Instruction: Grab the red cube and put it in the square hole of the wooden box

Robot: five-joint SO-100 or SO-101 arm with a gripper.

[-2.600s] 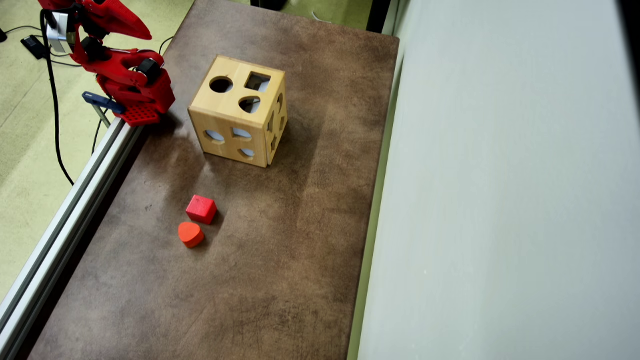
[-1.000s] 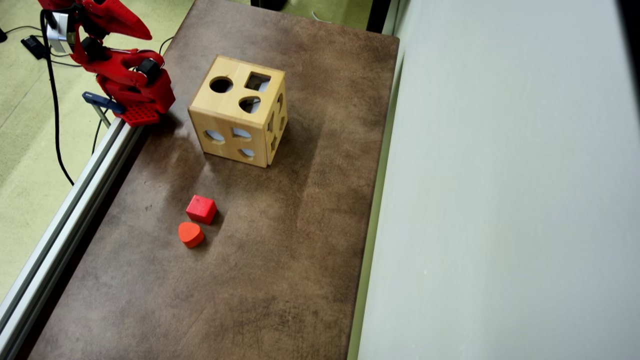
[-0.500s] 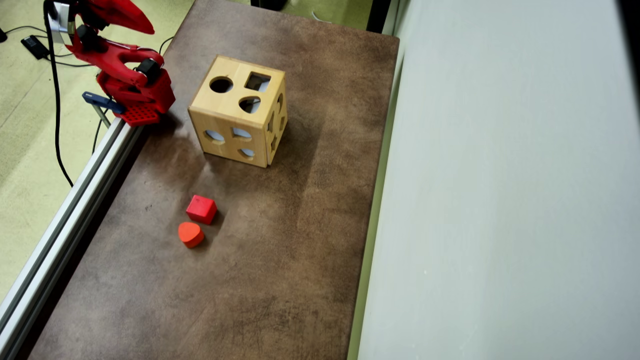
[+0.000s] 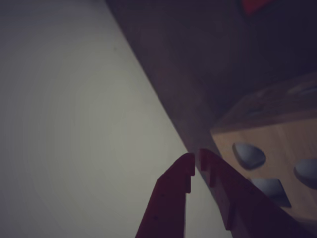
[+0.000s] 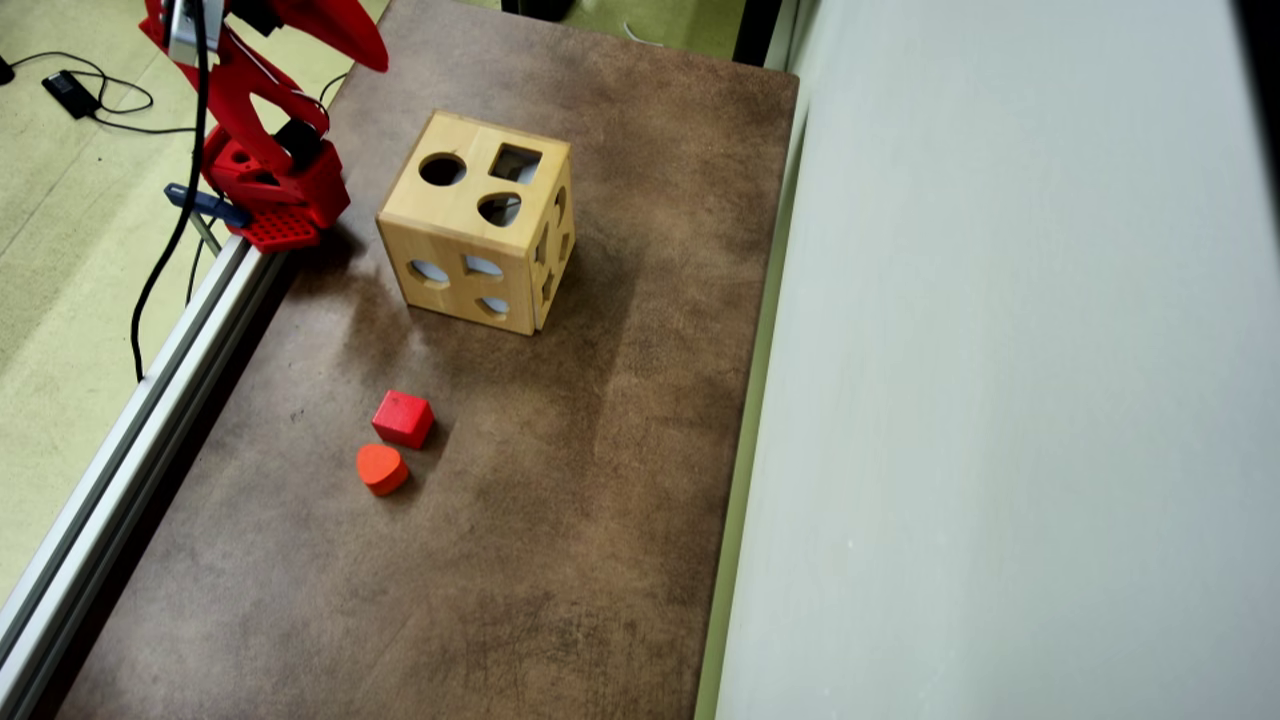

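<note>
In the overhead view the cube [image 5: 403, 418] sits flat on the brown table [image 5: 560, 520], turned a bit so one corner points to about 4 o'clock. It's a cube, so there's no real long axis. The orange heart block [image 5: 381, 468] is just beside it at 7 o'clock, close enough that I can't tell whether they touch.

The box [image 5: 476, 236] is up at roughly 1 o'clock from the cube, well apart. The square hole [image 5: 515, 163] is in its top face, at the far right corner, next to the round hole [image 5: 442, 169].

The fingers [image 4: 196, 159] show up in the wrist view coming in from the bottom edge. They're pretty much closed, with just a sliver of gap at the tips and nothing between them. The box side is right next to them at 3 o'clock, and a bit of red at the top edge is too dark to identify.

The cube is nowhere near the fingers. The arm [image 5: 262, 120] is way off at 11 o'clock, by the table's far left corner.

Compared to half a second ago, the arm has swung up and toward the table. The cube, heart and box haven't moved.
</note>
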